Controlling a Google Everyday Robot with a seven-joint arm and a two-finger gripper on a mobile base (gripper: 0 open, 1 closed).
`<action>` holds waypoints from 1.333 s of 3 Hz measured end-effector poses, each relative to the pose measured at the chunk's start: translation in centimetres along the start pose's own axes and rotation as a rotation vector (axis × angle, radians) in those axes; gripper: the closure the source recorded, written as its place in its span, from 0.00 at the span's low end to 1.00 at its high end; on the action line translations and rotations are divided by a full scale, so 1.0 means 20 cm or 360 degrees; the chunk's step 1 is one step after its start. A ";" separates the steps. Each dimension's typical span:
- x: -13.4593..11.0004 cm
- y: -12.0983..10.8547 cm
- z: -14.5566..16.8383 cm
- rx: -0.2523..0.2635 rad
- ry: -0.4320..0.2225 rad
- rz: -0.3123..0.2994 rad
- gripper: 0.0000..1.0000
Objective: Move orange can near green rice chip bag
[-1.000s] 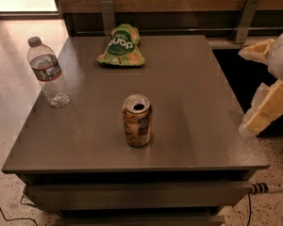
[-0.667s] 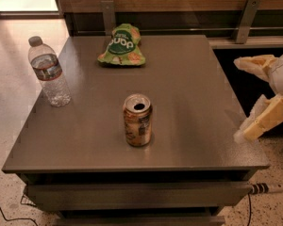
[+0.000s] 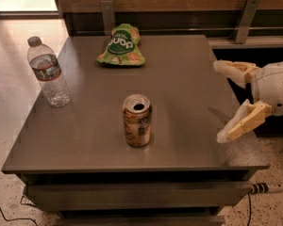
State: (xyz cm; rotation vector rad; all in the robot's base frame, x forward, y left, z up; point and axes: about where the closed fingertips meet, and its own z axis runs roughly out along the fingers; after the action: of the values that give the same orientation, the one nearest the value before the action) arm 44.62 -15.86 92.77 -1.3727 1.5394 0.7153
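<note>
I see dark grey worktop filling most of view. Pincer reaches in from right, over worktop's right edge, released: two tan fingers spread wide, nothing between them (well apart from everything else). Water bottle stands upright near left edge. Green chip bag stands upright at far side, about mid-width. Orange can stands upright on near half, roughly centred, hole in top showing. I read can as well apart from bag, bare worktop between them.
</note>
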 end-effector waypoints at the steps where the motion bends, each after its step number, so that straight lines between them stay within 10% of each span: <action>1: -0.03 0.00 0.02 -0.0017 -0.0066 -0.0002 0.00; 4: 0.00 0.02 0.26 -0.0121 -0.0182 0.0068 0.00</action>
State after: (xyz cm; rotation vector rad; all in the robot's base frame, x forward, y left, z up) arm 45.62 -11.28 90.63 -1.3343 1.4682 0.8714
